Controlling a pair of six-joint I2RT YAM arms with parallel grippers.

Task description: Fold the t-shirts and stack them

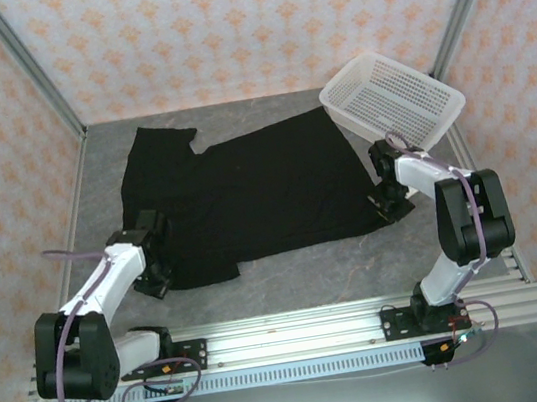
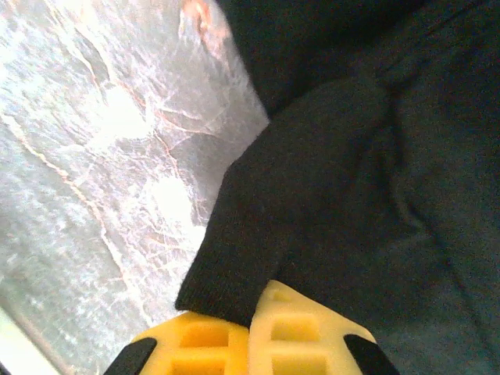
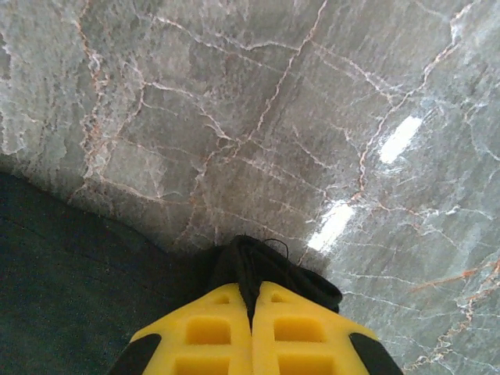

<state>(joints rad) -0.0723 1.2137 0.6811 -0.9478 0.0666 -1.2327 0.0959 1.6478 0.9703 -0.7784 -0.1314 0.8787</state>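
Observation:
A black t-shirt (image 1: 247,194) lies spread across the grey marble table (image 1: 311,281), plain side up, with a sleeve pointing to the far left. At its near-left corner my left gripper (image 1: 155,273) is down on the cloth. In the left wrist view its yellow fingers (image 2: 251,312) are shut on a ribbed black hem of the t-shirt (image 2: 351,195). My right gripper (image 1: 388,205) sits at the shirt's near-right corner. Seen from the right wrist, that gripper (image 3: 252,301) is shut on a bunched tip of black cloth (image 3: 269,262).
A white mesh basket (image 1: 395,99) stands tilted at the back right, close behind the right arm. Bare marble (image 3: 273,101) lies beyond the right corner of the shirt and left of its hem (image 2: 101,141). Patterned walls and metal posts enclose the table.

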